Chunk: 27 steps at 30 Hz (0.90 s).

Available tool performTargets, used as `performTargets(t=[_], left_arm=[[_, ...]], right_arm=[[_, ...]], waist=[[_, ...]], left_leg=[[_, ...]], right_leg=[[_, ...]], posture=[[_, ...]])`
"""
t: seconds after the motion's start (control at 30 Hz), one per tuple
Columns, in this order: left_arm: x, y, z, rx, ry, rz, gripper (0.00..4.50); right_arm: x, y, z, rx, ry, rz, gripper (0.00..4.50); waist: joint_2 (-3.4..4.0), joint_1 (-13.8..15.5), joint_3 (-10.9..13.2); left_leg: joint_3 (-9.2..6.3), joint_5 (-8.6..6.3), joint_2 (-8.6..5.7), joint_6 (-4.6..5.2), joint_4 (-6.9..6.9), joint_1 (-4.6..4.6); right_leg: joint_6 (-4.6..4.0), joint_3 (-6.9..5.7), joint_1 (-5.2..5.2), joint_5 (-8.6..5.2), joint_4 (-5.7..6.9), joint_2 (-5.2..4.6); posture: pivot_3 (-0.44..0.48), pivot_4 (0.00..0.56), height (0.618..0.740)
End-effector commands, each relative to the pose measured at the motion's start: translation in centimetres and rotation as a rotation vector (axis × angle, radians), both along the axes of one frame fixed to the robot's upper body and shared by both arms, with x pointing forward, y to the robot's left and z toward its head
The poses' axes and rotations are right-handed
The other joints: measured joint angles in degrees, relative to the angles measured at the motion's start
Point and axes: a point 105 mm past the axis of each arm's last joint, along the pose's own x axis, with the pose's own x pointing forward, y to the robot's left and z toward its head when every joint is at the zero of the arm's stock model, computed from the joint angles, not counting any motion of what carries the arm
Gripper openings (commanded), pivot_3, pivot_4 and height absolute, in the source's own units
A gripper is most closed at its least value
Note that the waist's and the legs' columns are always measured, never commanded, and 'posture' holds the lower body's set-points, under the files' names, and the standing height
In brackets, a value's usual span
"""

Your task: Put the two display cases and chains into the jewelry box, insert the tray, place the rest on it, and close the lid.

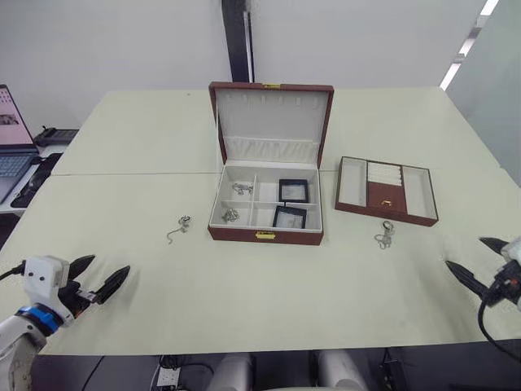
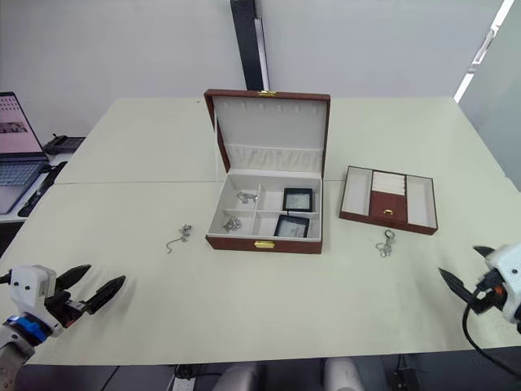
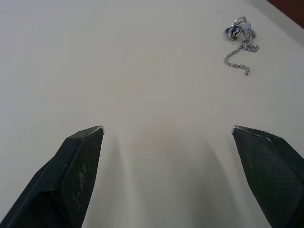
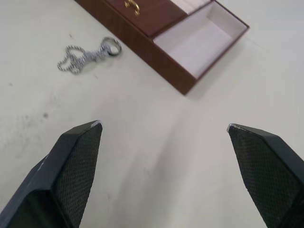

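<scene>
The jewelry box stands open mid-table, its lid upright. Both display cases lie in its right compartments. Two chains rest in its left compartments. One more chain lies on the table left of the box, also seen ahead of my left gripper. Another chain lies in front of the tray, which sits right of the box. My left gripper hovers open near the front left edge. At the front right, my right gripper is open and empty.
A laptop and dark items sit on a side desk at the far left. The pale table is made of two joined tops, with a seam running across behind the box. A black pillar rises behind the table.
</scene>
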Motion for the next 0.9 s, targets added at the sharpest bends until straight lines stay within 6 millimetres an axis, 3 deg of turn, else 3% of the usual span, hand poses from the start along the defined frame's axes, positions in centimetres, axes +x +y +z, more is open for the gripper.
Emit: performTargets(t=[0.03, 0.6, 0.77, 0.9], left_arm=[[-0.4, 0.5, 0.8, 0.019, -0.031, 0.020, 4.50], [-1.1, 0.6, 1.0, 0.031, -0.017, 0.003, 4.50], [-0.9, -1.9, 1.9, 0.058, -0.024, -0.177, 4.50], [-0.3, -5.1, 3.1, 0.041, -0.045, -0.359, 4.50]], right_arm=[[-0.8, -0.7, 0.6, -0.031, -0.038, -0.024, 4.47], [-0.3, -0.3, 0.0, 0.003, -0.022, -0.001, 4.47], [0.1, -0.2, 0.0, -0.003, -0.021, 0.012, 4.47], [0.4, -0.2, 0.2, -0.008, -0.019, 0.028, 4.47]], waist=[[0.00, -0.02, 0.00], [-0.03, 0.02, -0.04], [-0.03, 0.03, -0.05], [0.01, 0.04, -0.07]], left_leg=[[0.01, 0.00, 0.01, 0.00, 0.00, 0.03], [-0.01, 0.00, 0.03, 0.00, 0.01, 0.03], [0.01, 0.00, 0.03, 0.00, 0.01, 0.03], [0.03, 0.00, 0.04, 0.00, 0.02, 0.03]], right_leg=[[0.00, 0.00, 0.03, 0.00, 0.00, 0.01], [0.00, -0.03, 0.09, -0.01, -0.02, 0.00], [0.00, -0.03, 0.11, -0.01, -0.03, 0.00], [0.00, -0.03, 0.15, -0.01, -0.04, -0.01]], posture=[[0.000, 0.150, 0.740], [0.000, 0.150, 0.740], [0.000, 0.150, 0.740], [0.000, 0.150, 0.740]])
